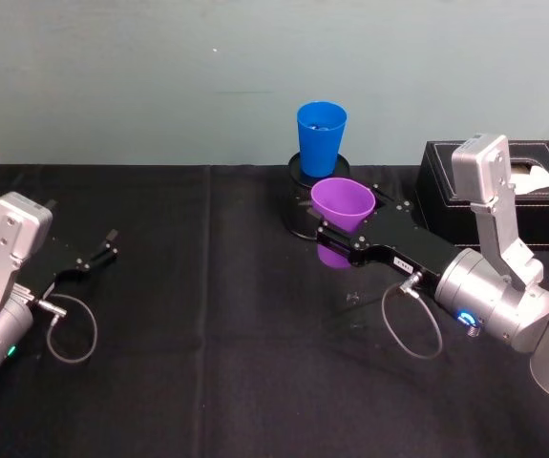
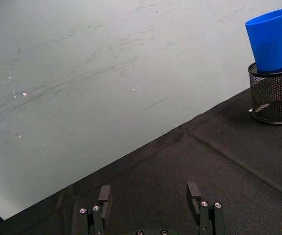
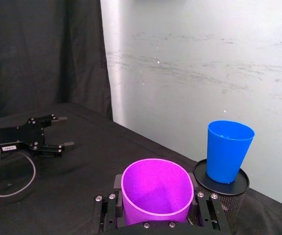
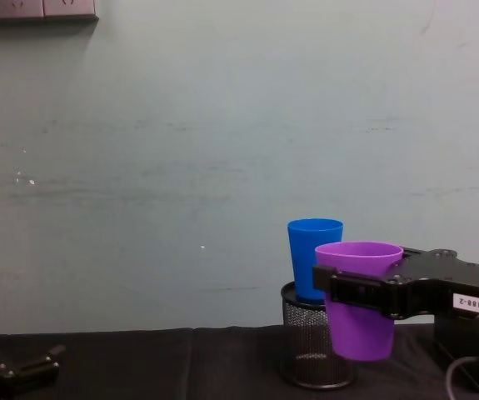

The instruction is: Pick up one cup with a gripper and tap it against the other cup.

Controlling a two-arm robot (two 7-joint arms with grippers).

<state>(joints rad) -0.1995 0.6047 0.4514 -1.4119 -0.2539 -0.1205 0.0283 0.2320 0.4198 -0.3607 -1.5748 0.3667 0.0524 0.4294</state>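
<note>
Right hand (image 1: 346,219) clamped round purple cup (image 1: 343,198), aloft | blue cup (image 1: 321,136) just behind | left hand (image 1: 110,244) open, parked left

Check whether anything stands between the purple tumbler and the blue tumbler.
Nothing visible does. The right gripper holds the purple tumbler raised before the blue tumbler, which stands atop the mesh pen holder. Left gripper rests open far left.

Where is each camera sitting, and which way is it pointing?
Head: high, looking down on the table; both arms show.
Chest: low, looking across to the wall; right tool, gripping the purple cup, enters right.
Left wrist: behind the open left tool, facing the wall.
Right wrist: behind the right tool, over the purple cup.
All share the blue cup on the holder.
</note>
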